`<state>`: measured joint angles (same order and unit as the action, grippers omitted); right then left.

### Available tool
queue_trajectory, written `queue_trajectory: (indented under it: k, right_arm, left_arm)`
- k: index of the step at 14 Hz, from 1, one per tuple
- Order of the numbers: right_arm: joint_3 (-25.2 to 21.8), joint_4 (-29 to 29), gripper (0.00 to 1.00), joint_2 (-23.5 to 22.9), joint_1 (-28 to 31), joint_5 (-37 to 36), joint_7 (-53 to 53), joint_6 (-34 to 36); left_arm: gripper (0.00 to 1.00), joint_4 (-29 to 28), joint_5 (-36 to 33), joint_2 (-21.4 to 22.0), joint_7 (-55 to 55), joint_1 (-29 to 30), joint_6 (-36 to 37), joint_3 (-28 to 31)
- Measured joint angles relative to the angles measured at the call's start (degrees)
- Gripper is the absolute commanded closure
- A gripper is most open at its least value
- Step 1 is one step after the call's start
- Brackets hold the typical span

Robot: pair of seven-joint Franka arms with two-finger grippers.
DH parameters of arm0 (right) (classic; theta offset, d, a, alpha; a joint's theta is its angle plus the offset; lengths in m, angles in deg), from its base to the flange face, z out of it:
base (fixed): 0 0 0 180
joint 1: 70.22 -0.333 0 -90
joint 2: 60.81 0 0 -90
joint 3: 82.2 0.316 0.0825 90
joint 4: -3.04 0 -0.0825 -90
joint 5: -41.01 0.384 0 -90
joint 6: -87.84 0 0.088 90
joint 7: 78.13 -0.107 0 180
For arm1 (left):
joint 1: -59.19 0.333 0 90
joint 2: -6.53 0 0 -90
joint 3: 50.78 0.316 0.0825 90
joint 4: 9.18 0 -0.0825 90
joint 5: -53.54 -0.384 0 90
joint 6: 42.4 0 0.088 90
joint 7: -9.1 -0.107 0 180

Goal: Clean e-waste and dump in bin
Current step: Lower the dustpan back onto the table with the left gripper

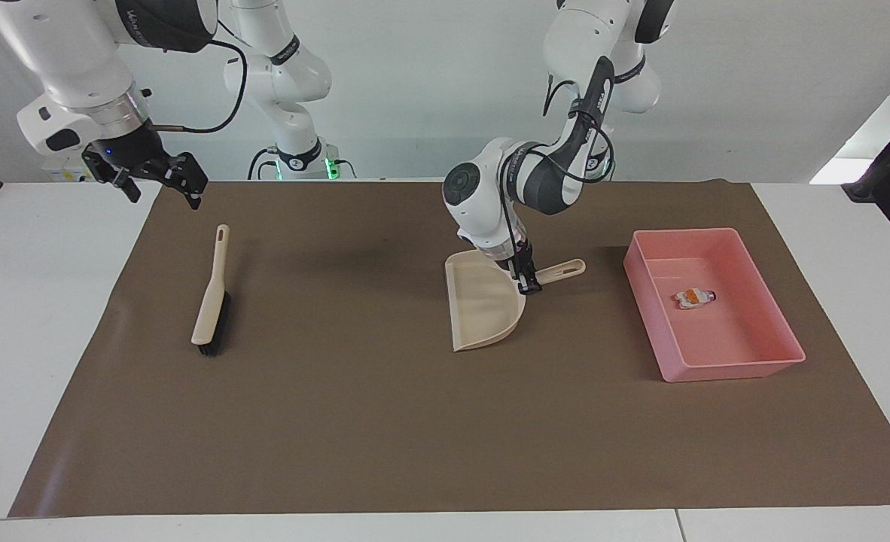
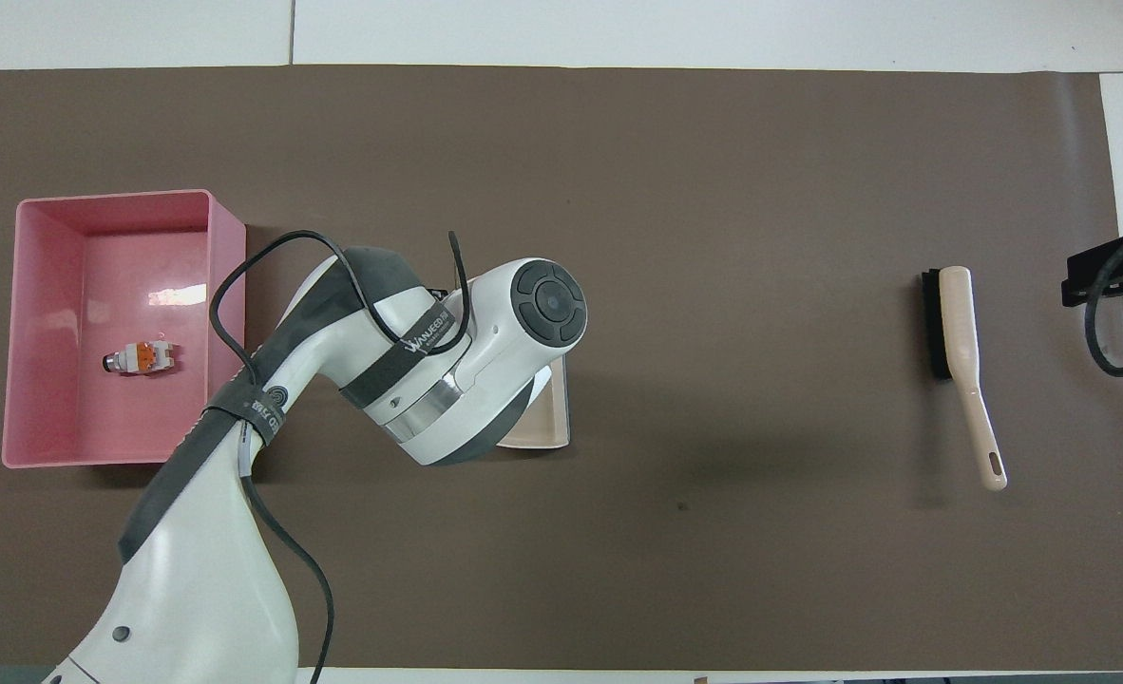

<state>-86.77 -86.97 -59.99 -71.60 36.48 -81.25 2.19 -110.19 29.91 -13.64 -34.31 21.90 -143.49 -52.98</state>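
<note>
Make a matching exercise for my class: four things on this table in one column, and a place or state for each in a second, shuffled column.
Things:
1. brush
2. dustpan
3. e-waste
4. right gripper

States:
a. inside the pink bin
b. handle gripped by the left gripper
c. lying alone on the mat, toward the right arm's end
d. open, raised above the table's edge

Pairs: 1-c, 2-b, 3-a, 4-d

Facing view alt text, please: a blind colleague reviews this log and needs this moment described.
The left gripper is shut on the beige dustpan at its handle, on the brown mat beside the pink bin, which holds a white-and-orange piece of e-waste. The right gripper hangs open high up, well to the side of the brush.
</note>
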Motion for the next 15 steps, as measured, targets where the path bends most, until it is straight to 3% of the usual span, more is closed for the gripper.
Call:
queue_trajectory:
  k: [11, 13, 14, 15]
  right_arm:
    - [-0.3, 1.9, 0.00, 0.1, -1.3, 3.3, 0.0, 2.6]
    - [-0.3, 1.9, 0.00, 0.1, -1.8, 2.9, 0.0, 2.6]
    - [-0.3, 1.9, 0.00, 0.1, -2.1, 2.8, 0.0, 2.6]
    - [-0.3, 1.9, 0.00, 0.1, -2.2, 2.8, 0.0, 2.6]
  left_arm:
    - [1.00, -2.5, -0.1, 0.4, -5.0, 5.5, -4.5, 0.0]
    - [0.50, -2.9, -0.1, 0.6, -4.8, 5.5, -5.0, 0.1]
    - [0.18, -3.0, -0.1, 0.6, -4.3, 5.5, -5.0, 0.0]
    - [0.01, -3.0, -0.1, 0.6, -3.2, 5.5, -5.0, 0.1]
